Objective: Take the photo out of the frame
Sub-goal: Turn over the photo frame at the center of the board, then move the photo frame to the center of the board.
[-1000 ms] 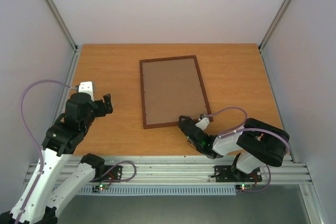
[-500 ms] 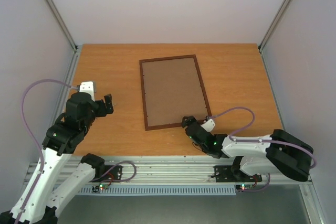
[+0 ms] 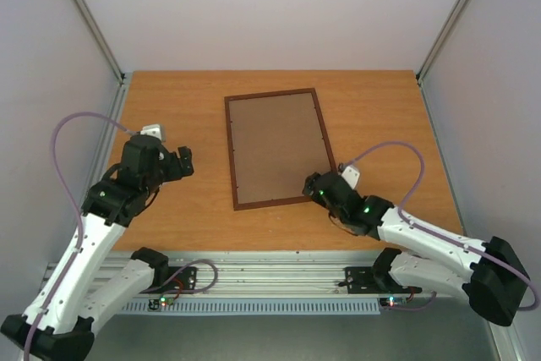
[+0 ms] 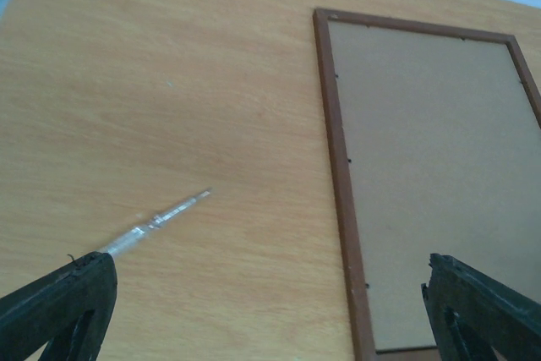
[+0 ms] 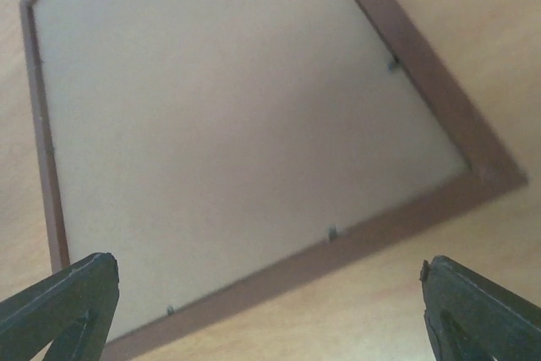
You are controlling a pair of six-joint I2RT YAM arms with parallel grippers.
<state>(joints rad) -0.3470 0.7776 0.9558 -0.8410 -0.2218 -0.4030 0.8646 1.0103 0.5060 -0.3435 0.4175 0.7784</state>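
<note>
A frame [image 3: 279,148] lies face down (its brown back showing) on the worktop [image 3: 380,124]. The left end effector [image 3: 181,163] and right end effector [image 3: 315,186] spread wide, holding nothing.

You have one frame [image 3: 277,148] on one table [image 3: 169,107], with one hardboard back [image 3: 279,141] set in it. You have two arms, each with one gripper: the left gripper [image 3: 183,161] and the right gripper [image 3: 313,188]. There are two purple cables [image 3: 76,124], one per arm. Along the frame's left side you can count three small clips [image 4: 349,158].
</note>
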